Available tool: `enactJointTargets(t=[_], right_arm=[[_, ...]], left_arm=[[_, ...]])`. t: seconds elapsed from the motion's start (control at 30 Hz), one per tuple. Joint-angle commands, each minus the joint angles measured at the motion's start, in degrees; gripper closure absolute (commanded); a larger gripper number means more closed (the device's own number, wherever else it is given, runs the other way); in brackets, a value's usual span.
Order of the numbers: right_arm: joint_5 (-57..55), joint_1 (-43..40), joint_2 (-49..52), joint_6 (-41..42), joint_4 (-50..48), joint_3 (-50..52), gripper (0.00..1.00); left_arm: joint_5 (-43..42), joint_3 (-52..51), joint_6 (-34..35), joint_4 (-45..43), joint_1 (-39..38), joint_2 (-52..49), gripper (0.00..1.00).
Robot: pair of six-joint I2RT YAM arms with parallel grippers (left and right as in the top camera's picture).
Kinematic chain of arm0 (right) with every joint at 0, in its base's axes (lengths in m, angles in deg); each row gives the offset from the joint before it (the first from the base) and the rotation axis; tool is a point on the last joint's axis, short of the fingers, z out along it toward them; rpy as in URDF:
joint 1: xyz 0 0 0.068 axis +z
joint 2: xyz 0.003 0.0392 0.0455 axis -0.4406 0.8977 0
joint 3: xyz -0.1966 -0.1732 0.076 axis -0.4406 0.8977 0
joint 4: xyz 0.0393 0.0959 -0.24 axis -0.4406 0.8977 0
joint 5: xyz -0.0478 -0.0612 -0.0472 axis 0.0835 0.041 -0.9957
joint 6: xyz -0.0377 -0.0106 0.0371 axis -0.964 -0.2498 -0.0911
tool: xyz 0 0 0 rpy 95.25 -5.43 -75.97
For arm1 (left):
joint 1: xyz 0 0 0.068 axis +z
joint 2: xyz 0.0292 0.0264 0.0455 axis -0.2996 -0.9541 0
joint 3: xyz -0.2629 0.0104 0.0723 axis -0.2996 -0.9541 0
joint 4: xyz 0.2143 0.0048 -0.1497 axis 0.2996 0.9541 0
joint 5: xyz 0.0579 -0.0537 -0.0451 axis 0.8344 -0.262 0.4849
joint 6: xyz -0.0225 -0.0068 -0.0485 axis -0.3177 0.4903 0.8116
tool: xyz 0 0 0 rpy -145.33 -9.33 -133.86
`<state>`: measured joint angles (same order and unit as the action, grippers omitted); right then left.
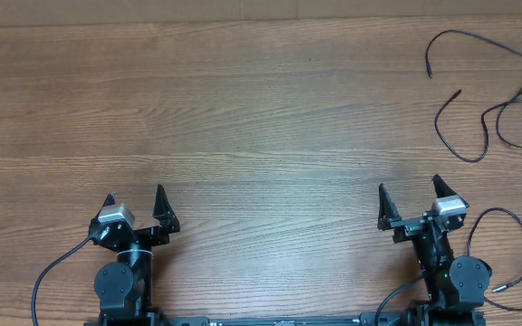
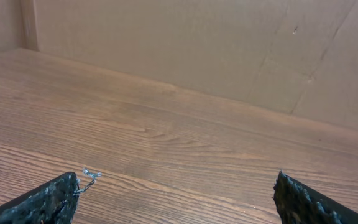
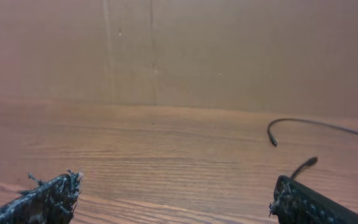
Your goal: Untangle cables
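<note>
Wood-grain tabletop (image 1: 243, 118) fills the overhead view, and a plain brown wall (image 2: 229, 50) stands behind it in both wrist views; the cables (image 1: 468, 160) lie loose in the far right corner, thin and dark, well apart from both arms; one strand (image 1: 478, 38) arcs along the far side, its free end turned toward the near side; others loop and cross near the right edge; another loop (image 1: 497, 210) lies just beside the right arm's base; the left tool (image 1: 134, 194) sits at the near edge with its jaws apart, holding nothing; the right tool (image 1: 410, 184) sits likewise at the near edge, jaws apart and empty; from the right wrist, two cable ends (image 3: 272, 140) show on the wood ahead and to the right, untouched by the fingers (image 3: 42, 202)
</note>
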<state>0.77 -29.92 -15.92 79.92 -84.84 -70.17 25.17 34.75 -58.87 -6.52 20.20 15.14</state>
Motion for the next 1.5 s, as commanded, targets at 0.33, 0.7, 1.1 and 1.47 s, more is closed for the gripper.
enactJointTargets(t=[0.33,0.7,1.1,1.47], right_arm=[[-5.4,-0.5,-0.7,9.8,0.3,0.6,0.00],[-5.4,-0.5,-0.7,9.7,0.3,0.6,0.00],[-5.4,-0.5,-0.7,9.7,0.3,0.6,0.00],[-5.4,-0.5,-0.7,9.7,0.3,0.6,0.00]], left_arm=[[0.7,-0.2,-0.7,-0.1,0.3,0.5,0.00],[0.7,-0.2,-0.7,-0.1,0.3,0.5,0.00],[0.7,-0.2,-0.7,-0.1,0.3,0.5,0.00],[0.7,-0.2,-0.7,-0.1,0.3,0.5,0.00]])
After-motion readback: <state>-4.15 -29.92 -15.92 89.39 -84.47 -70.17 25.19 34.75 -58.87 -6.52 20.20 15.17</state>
